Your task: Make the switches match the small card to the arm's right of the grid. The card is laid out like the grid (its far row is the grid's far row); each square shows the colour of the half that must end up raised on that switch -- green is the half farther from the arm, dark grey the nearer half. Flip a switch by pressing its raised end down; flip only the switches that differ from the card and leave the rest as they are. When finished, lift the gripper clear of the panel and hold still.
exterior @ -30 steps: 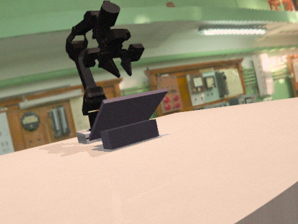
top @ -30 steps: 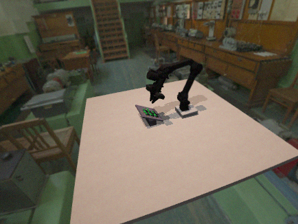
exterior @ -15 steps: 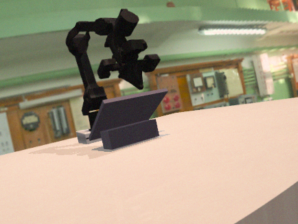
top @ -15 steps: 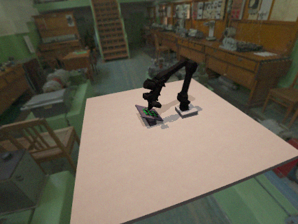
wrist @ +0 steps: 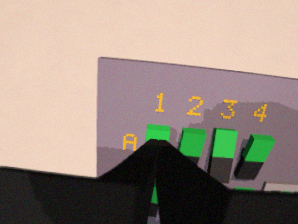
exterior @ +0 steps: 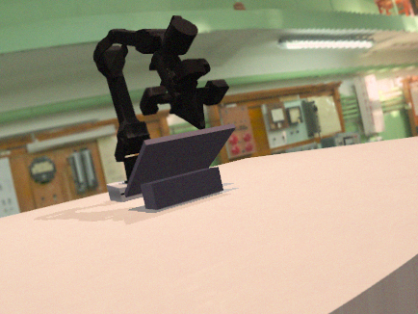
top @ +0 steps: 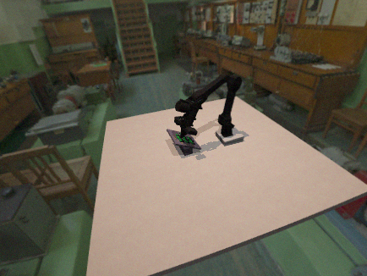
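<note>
The tilted purple-grey panel point(top: 172, 136) point(exterior: 180, 156) point(wrist: 115, 80) carries green and dark grey rocker switches. My gripper point(top: 183, 135) point(exterior: 201, 127) point(wrist: 156, 147) is shut, with nothing between its fingers, its tips down at the panel by switch A1. In the wrist view, switch A1 point(wrist: 158, 131) shows its green far half just beyond the tips; its near half is hidden. Switches A2 point(wrist: 192, 142), A3 point(wrist: 224, 144) and A4 point(wrist: 260, 147) stand to its right. Rows B and C are mostly hidden behind the fingers. Only an edge of the card point(wrist: 281, 187) shows.
The panel rests on a dark block point(exterior: 185, 189) on the pale table point(top: 178, 203) point(exterior: 265, 231). The arm's light base plate point(top: 230, 139) point(exterior: 117, 193) stands beside the panel. The arm's shadow falls over the panel and table.
</note>
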`<state>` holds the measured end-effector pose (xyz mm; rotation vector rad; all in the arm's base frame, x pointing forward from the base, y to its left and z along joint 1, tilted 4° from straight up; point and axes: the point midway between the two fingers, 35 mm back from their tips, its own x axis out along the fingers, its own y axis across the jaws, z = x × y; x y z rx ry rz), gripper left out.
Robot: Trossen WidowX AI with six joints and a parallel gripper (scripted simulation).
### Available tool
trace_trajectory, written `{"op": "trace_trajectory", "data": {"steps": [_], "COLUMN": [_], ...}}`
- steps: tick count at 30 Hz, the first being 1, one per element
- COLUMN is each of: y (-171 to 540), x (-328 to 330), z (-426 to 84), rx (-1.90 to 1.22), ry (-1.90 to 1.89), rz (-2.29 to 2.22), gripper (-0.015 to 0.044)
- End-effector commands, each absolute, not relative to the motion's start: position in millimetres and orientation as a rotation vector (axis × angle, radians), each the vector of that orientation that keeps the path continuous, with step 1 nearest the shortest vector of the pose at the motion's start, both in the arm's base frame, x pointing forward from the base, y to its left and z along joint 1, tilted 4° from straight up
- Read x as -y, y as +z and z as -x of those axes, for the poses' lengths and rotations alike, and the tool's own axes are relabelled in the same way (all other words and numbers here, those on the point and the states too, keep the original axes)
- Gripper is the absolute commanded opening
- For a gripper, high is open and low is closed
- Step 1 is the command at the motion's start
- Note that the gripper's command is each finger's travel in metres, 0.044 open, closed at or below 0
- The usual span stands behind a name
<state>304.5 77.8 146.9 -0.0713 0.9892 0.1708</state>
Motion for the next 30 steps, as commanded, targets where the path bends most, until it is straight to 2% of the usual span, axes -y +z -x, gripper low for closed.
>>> {"op": "trace_trajectory", "data": {"steps": [1,30], "y": [138.5,136.0], "x": [-78.1,-78.4], "z": [-307.6,-309.3], "rx": [-0.998,-0.997], "ry": [0.167,0.167], "rz": [0.071,0.071], "gripper": [0.0,0.0]}}
